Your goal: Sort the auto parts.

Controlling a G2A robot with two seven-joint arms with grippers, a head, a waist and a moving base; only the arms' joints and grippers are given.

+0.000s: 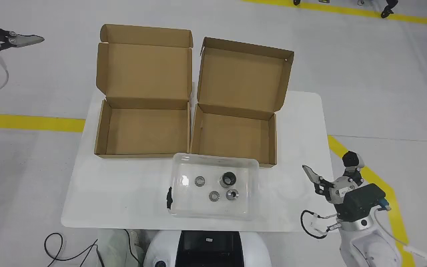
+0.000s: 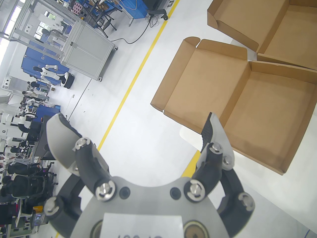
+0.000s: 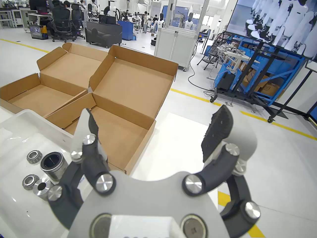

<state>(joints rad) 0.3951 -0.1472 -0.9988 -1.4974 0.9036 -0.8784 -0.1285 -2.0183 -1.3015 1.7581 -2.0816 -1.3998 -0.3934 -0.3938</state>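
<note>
From above, a white table (image 1: 300,133) carries two open cardboard boxes side by side, the left box (image 1: 143,130) and the right box (image 1: 233,137), with their lids folded back. In front of them, at the near edge, sits a clear tray (image 1: 213,158). The auto parts lie in it: a small ring (image 1: 200,179) beside a dark sleeve (image 1: 229,178), and nearer the robot a second ring (image 1: 214,195) beside a silver bush (image 1: 232,195). The right gripper (image 1: 328,164) hangs off the table's right edge with its fingers spread and nothing between them. The left gripper (image 1: 27,39) is over the floor, well apart from the table on the far left.

In the left wrist view, the left gripper (image 2: 135,116) has its fingers wide apart and empty, over a floor with a yellow line (image 2: 138,75). The left box (image 2: 262,115) lies beyond one fingertip, the right box (image 2: 284,43) past it.

In the right wrist view, the right gripper (image 3: 154,110) is spread and empty. The tray (image 3: 14,120) is beside one finger and holds the small ring (image 3: 34,156), dark sleeve (image 3: 53,165), second ring (image 3: 30,181) and silver bush (image 3: 42,187). Behind it stand the right box (image 3: 118,134) and the left box (image 3: 44,97)
</note>
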